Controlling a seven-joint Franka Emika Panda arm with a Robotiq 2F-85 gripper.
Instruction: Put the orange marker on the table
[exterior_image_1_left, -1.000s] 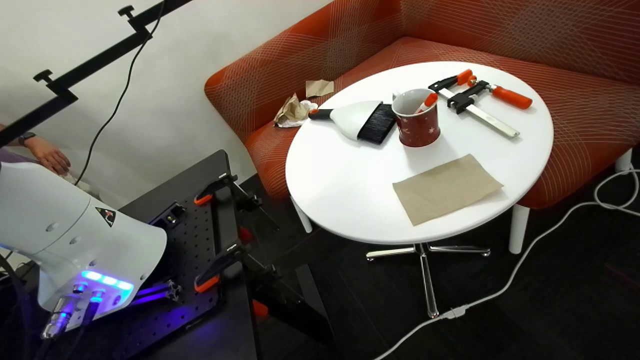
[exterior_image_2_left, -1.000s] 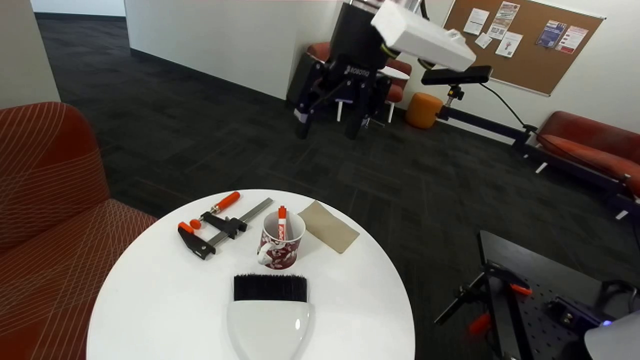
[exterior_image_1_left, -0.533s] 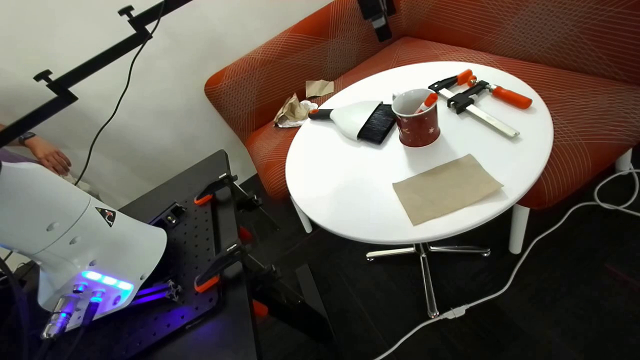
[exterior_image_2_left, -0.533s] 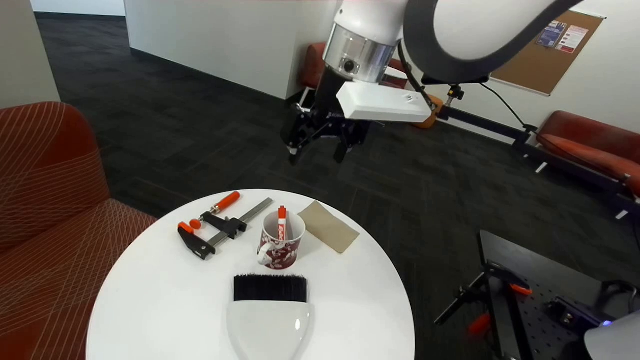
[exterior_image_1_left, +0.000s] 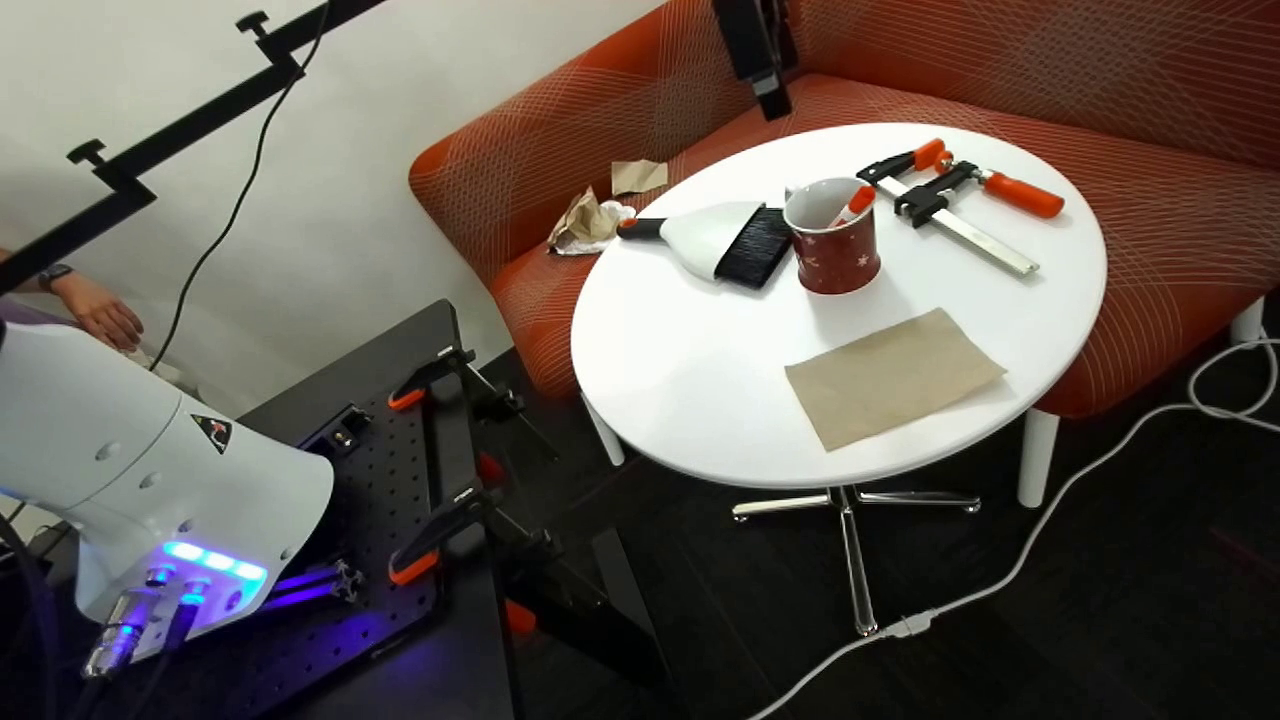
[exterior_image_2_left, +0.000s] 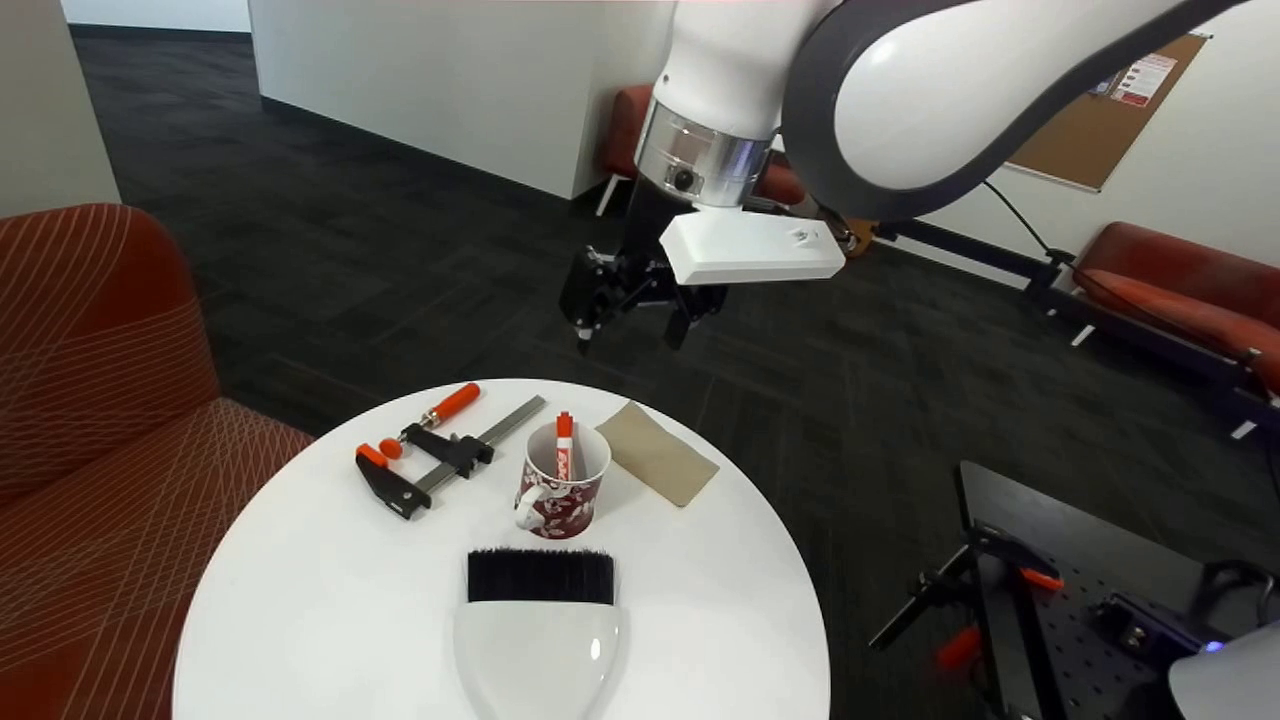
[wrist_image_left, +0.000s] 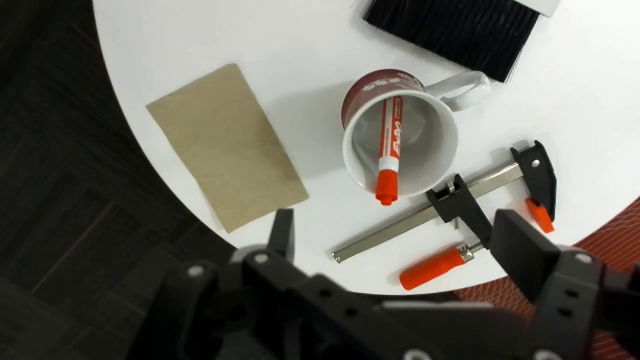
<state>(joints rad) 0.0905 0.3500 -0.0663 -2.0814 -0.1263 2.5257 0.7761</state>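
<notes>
Orange marker (wrist_image_left: 390, 150) sits in the mug (wrist_image_left: 430, 145), tilted, cap end poking over the rim. Not on the table (wrist_image_left: 300, 60) itself, so the put-down is yet to do. Wrist view, left to right:

- Tan mat (wrist_image_left: 227, 150): flat, near the table edge. Probably scenery.
- Table strip between mat and mug: my pick for set-down, short carry.
- Gripper (wrist_image_left: 395, 227): fingers spread wide, nothing between them, well apart from the marker. Likely that wide to straddle the cap; they flank the barrel's line, so closing should pinch across it.
- Mug: upright, much wider than the marker, hence the lean. Rim seems to prop the marker, leaving the cap as the handiest grab point. Handle points away from the cap.
- Brush (wrist_image_left: 455, 37): bristles just beside the mug handle, can't tell if touching. Opposite side from the cap, so shouldn't matter.
- Bar clamp (wrist_image_left: 465, 205): lies just beside the mug on the cap side. Low fingers could knock it.

Risk: too deep a pinch could catch the rim and drag the mug. I'd grab cap only, then lift along the tilt.
</notes>
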